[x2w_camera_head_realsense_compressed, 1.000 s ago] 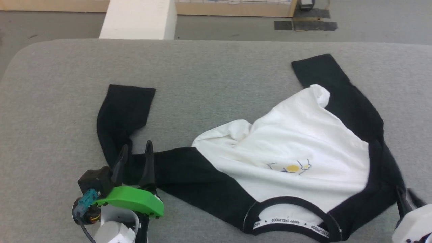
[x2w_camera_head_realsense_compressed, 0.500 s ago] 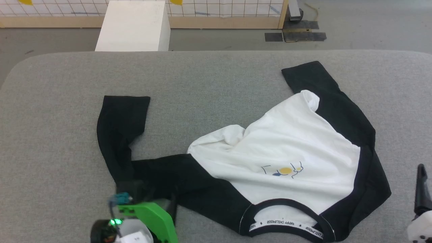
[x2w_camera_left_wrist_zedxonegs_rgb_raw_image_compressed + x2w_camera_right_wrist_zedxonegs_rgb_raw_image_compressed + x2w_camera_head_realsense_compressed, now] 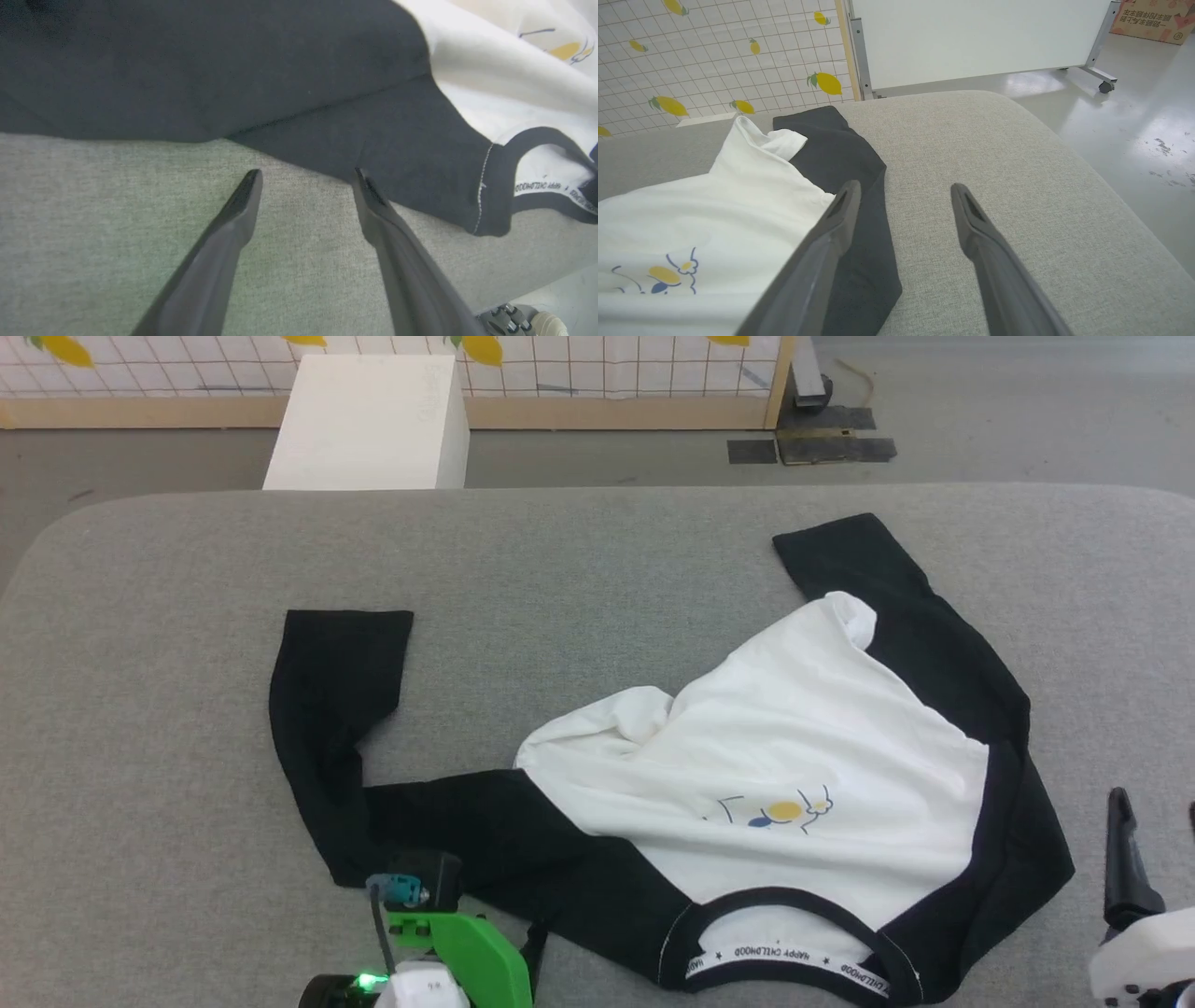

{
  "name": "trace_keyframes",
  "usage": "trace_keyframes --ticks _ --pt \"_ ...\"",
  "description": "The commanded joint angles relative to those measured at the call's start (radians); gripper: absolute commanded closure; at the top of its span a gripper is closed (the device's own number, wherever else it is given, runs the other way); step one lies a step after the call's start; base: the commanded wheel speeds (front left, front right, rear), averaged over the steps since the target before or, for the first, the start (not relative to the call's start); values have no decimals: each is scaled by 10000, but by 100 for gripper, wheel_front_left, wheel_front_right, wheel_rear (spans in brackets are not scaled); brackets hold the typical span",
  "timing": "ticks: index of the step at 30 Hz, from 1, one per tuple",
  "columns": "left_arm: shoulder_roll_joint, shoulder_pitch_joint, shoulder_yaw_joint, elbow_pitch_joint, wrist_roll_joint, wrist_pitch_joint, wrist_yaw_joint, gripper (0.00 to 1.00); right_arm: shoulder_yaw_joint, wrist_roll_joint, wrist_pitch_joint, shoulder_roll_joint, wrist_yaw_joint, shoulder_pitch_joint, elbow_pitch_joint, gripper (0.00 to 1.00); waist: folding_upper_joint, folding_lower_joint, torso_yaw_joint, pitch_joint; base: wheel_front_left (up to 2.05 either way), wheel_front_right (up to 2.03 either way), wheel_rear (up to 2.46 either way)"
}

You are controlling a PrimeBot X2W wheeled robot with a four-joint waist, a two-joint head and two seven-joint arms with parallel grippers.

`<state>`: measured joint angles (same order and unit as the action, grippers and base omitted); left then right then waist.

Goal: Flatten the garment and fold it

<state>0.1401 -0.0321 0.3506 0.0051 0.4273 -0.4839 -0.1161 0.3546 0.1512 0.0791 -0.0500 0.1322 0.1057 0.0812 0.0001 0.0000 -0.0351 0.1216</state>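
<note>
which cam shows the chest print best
The right wrist view: the chest print is largest there, though partly hidden by a fold. The head view shows it small and also partly hidden; the left wrist view shows it blurred at the top right edge.

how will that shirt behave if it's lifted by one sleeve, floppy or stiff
Probably floppy: the garment lies crumpled, its white hem bunched and one sleeve kinked. It would likely drape and trail rather than hold shape. Pushed, it may bunch up on the textured table.

One shirt [image 3: 794, 747], with two black sleeves [image 3: 327, 709] and one chest print [image 3: 775, 810]. One grey surface [image 3: 597, 551]. One white box [image 3: 369, 425]. One left gripper [image 3: 307, 171] and one right gripper [image 3: 904, 184], each with two fingers [image 3: 224, 242].
</note>
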Motion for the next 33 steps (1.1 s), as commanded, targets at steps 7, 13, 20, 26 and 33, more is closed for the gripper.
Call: trace_keyframes --ticks 7,13,20,26,33 --pt "-332 714 -249 988 425 -146 -383 0 -425 248 66 -3 -15 -258 21 0 -1 0 -332 226 0 0 0" --pt "-368 969 -452 1433 630 -81 -467 64 -558 374 92 -3 -15 -314 67 0 -1 0 -427 389 0 0 0" --pt "-14 481 -808 917 820 64 -519 100 -834 673 709 -3 -15 -70 156 0 -1 0 -244 390 0 0 0" --pt "335 -237 -1296 -173 896 205 -858 100 -453 1114 3135 -3 -15 937 626 0 -1 0 79 394 0 0 0" --pt "490 -501 -1700 -711 1026 449 -1019 100 -839 1810 4399 -3 -15 1259 947 0 -1 0 151 569 0 0 0"
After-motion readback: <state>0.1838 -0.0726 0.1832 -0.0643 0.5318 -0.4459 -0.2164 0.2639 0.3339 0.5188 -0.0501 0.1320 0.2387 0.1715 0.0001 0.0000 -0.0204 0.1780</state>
